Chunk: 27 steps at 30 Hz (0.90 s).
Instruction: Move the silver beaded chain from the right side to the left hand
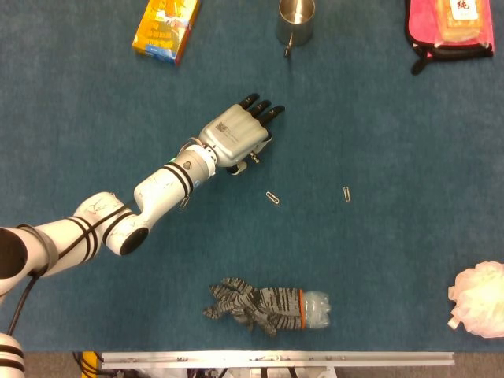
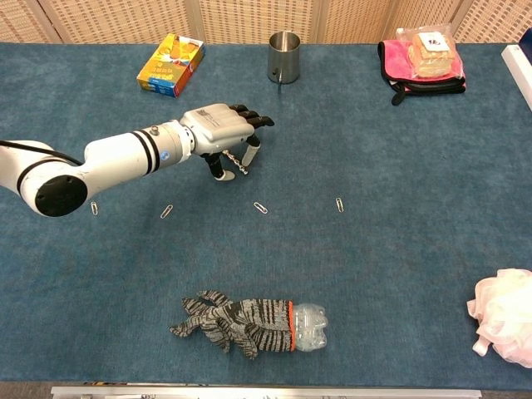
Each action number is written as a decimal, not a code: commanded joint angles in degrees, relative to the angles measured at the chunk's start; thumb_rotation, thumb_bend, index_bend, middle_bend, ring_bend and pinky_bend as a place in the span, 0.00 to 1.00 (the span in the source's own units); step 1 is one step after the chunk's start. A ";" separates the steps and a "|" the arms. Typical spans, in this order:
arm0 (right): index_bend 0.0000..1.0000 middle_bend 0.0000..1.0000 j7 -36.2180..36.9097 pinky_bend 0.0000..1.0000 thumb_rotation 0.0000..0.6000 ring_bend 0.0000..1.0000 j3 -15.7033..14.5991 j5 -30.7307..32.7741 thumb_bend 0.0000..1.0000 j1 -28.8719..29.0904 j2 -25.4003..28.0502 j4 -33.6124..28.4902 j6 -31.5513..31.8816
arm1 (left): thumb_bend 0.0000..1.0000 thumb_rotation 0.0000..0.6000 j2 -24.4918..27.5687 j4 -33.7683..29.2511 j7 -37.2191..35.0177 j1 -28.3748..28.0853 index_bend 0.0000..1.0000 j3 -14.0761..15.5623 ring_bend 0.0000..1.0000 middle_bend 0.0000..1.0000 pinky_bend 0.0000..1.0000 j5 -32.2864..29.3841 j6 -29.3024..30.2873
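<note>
My left hand (image 1: 236,135) reaches palm down over the middle of the blue table, also seen in the chest view as my left hand (image 2: 220,129). The silver beaded chain (image 2: 235,160) hangs under the palm between the thumb and a finger, and the hand holds it just above the cloth. From above, only a short piece of the chain (image 1: 254,157) shows at the hand's edge. My right hand is in neither view.
An orange box (image 1: 165,27) and a metal cup (image 1: 295,20) stand at the back, with a pink pouch (image 1: 449,27) at the back right. Paper clips (image 1: 272,197) lie near the hand. A striped glove over a plastic bottle (image 1: 264,305) lies in front; a white puff (image 1: 479,299) sits at right.
</note>
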 commanded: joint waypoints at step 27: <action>0.16 0.05 0.58 0.00 1.00 0.00 -0.05 0.19 0.00 -0.21 -0.35 0.53 -0.34 | 0.26 1.00 -0.71 0.73 0.24 -0.22 0.47 0.12 0.00 0.00 0.04 -0.28 -0.25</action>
